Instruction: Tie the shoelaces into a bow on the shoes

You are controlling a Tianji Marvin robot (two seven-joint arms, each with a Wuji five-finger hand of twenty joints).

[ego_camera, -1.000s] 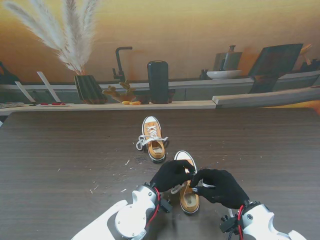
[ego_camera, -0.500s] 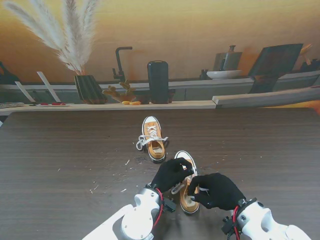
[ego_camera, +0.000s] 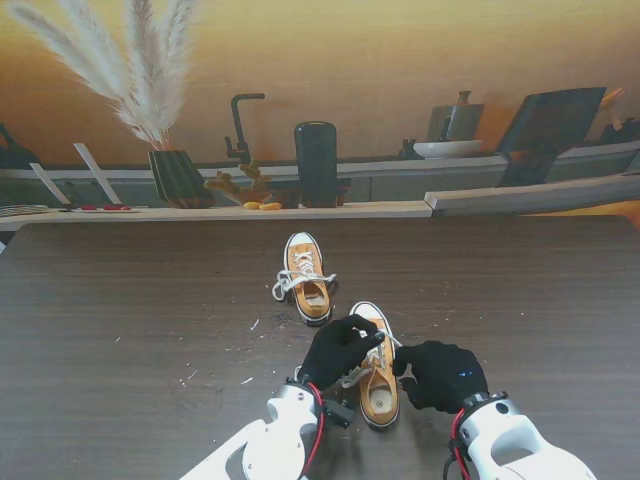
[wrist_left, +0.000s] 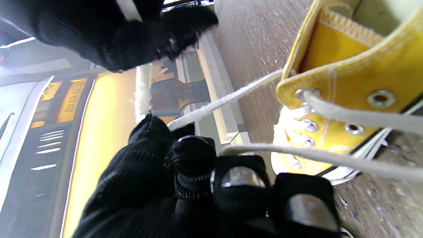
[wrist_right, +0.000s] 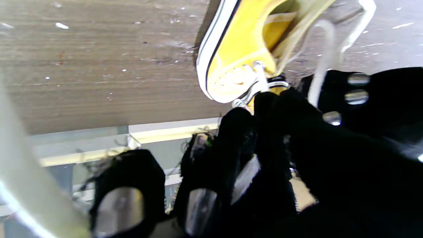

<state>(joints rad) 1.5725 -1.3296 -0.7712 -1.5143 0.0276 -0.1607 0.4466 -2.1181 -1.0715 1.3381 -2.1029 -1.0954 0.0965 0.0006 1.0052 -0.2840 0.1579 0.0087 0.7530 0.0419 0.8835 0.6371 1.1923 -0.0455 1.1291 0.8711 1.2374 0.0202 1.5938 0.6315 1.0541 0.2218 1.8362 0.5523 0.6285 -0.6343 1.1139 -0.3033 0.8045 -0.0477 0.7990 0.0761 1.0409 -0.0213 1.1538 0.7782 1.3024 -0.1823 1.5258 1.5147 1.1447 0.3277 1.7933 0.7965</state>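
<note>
The near shoe [ego_camera: 378, 372] lay on the table [ego_camera: 120, 300], toe pointing away from the robot. Left hand [ego_camera: 340, 350] pinched its lace [wrist_left: 224, 100]; right hand [ego_camera: 440, 373], closed beside the shoe, seemed to hold the other strand.

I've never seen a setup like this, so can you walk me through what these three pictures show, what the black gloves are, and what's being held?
The black gloves are a robot's two five-finger hands. The wide picture looks down from its stand; the other two come from wrist cameras, the left one appearing sideways and the right one upside down. On the dark table lie two yellow sneakers. The far sneaker is untouched. Both hands work at the near sneaker: the left hand pinches its white lace, and the right hand is closed beside it, though what it holds is unclear.
</note>
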